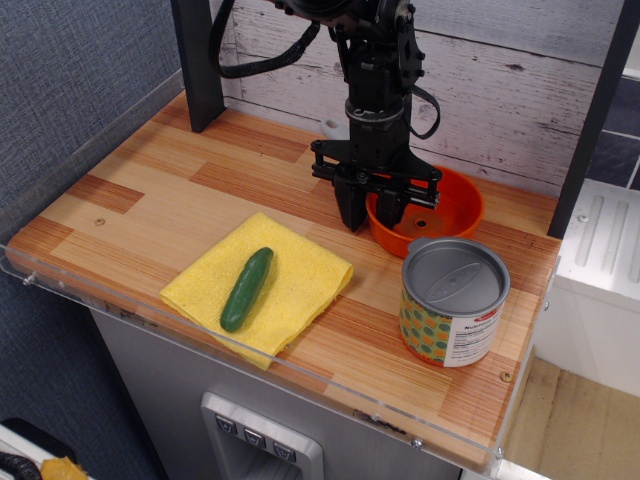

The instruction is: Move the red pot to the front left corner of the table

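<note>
The red pot (447, 214) stands on the table (150, 190) at the back right, in front of the white plank wall. My gripper (371, 214) is down at the pot's left rim. One finger is outside the rim and one is inside the bowl, drawn close together on the rim. The pot's grey handle is mostly hidden behind my arm. The pot rests on the table top.
A patterned tin can (453, 300) with a grey lid stands just in front of the pot. A yellow cloth (300, 285) with a green cucumber (246, 289) on it lies front centre. Black posts (197, 60) stand at the back left and far right.
</note>
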Tool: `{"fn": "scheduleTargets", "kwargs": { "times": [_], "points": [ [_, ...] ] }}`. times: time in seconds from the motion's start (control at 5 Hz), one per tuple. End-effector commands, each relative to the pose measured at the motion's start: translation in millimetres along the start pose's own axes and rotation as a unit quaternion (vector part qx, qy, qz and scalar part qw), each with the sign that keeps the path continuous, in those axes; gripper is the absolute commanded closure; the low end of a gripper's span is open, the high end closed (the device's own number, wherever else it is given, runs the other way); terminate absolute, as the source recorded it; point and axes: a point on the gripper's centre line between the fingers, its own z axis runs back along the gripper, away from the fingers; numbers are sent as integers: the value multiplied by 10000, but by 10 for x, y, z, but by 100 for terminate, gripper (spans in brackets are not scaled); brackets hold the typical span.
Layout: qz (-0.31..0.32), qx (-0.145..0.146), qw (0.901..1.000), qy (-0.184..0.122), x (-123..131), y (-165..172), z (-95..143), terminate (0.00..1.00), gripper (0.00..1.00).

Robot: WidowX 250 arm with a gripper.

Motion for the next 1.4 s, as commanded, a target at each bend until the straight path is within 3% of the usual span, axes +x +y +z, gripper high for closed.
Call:
{"fn": "scheduleTargets", "kwargs": {
  "times": [0.0, 0.6, 0.8, 1.2],
  "points": [
    [210, -65, 9989, -413, 9, 115, 239, 0, 100],
    [1189, -60, 9890, -878, -226, 592, 572, 0, 100],
    [1553, -86, 9851, -737, -410, 937, 594, 0, 100],
    [2778, 296, 9567, -820, -881, 1459, 663, 0, 100]
  ]
}}
